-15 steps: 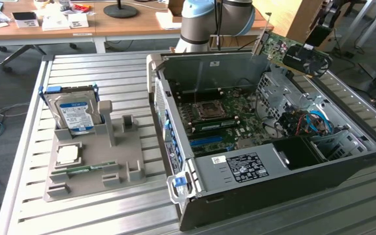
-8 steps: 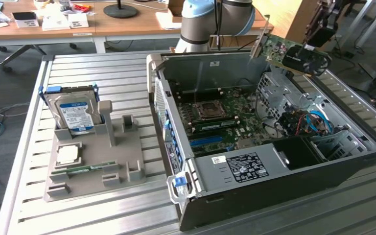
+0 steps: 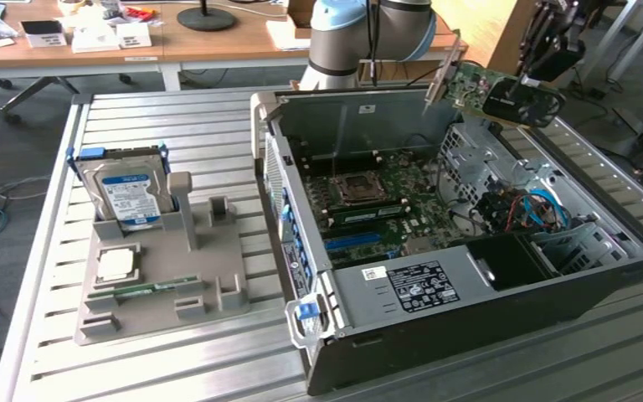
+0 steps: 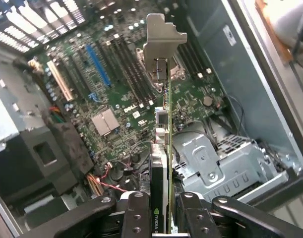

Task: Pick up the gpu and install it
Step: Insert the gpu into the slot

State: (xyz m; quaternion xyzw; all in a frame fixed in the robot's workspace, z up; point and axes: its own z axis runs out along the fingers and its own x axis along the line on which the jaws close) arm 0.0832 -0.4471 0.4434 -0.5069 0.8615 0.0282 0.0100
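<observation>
The gpu (image 3: 480,87), a green card with a black fan cover and a silver end bracket, hangs in the air above the far right corner of the open computer case (image 3: 589,276). My gripper (image 3: 545,69) is shut on its fan-cover end. In the wrist view the gpu (image 4: 164,148) runs edge-on between my fingers (image 4: 136,213), held in the gripper (image 4: 163,220), with its bracket pointing away over the motherboard (image 4: 116,99). A blue slot (image 4: 96,64) and a tan slot (image 4: 59,84) lie bare on the board below.
A grey fixture (image 3: 165,285) at the exterior view's left holds a hard drive (image 3: 130,197), a processor chip (image 3: 115,265) and a memory stick (image 3: 143,290). The arm's base (image 3: 367,33) stands behind the case. Drive cages and cables (image 3: 528,209) fill the case's right side.
</observation>
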